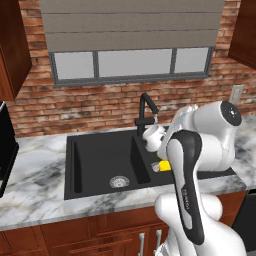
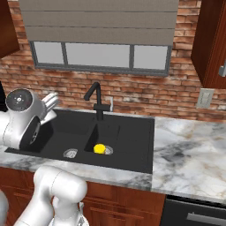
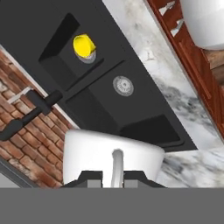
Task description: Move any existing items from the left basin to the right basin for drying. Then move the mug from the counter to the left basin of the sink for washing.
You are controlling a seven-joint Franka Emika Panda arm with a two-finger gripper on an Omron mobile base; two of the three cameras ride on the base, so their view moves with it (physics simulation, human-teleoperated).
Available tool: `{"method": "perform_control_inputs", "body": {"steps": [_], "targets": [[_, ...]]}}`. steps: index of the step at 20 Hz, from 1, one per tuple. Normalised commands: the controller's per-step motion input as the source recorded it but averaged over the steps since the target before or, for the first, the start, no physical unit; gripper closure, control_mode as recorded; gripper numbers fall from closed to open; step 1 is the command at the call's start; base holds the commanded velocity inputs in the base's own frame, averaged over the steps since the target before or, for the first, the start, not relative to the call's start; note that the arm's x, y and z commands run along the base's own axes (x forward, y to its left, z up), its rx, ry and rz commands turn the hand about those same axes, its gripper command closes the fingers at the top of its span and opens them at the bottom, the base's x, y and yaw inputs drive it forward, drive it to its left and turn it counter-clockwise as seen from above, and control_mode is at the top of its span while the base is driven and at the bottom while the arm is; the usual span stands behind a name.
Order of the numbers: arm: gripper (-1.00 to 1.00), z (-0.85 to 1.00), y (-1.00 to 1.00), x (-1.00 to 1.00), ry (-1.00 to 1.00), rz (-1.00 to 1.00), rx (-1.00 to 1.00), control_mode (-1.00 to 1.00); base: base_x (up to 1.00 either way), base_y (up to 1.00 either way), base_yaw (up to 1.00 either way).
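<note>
My gripper (image 3: 113, 176) is shut on the handle of the white mug (image 3: 111, 155). I hold the mug (image 1: 151, 136) in the air over the black sink (image 1: 100, 137), high up and well away from the faucet spout. The wide left basin (image 1: 100, 160) holds nothing but its silver drain (image 1: 119, 181). The small yellow item (image 1: 163, 165) lies in the narrow right basin (image 2: 128, 141), beside that basin's drain. The yellow item (image 2: 99, 148) also appears in the hand view (image 3: 84, 45), far below the mug.
The black gooseneck faucet (image 1: 145, 107) rises behind the sink, well away from the mug. White marble counter (image 2: 190, 150) spreads to both sides. A dark appliance (image 1: 5, 150) stands at the far left. My own arm (image 1: 187, 170) covers part of the right basin.
</note>
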Motion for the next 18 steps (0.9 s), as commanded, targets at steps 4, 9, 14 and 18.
{"method": "perform_control_inputs", "body": {"steps": [4, 9, 14, 18], "targets": [[1.00, -0.01, 0.00, 0.22, 0.00, 0.04, 0.10, -1.00, 0.00, 0.00, 0.00], [1.00, -0.03, 0.00, 0.22, 0.00, 0.06, 0.10, -1.00, 0.00, 0.00, 0.00], [1.00, -0.10, 0.00, 0.23, 0.00, 0.08, 0.10, -1.00, 0.00, 0.00, 0.00], [1.00, -0.15, 0.00, 0.24, 0.01, 0.08, 0.06, -1.00, 0.00, 0.00, 0.00]]}}
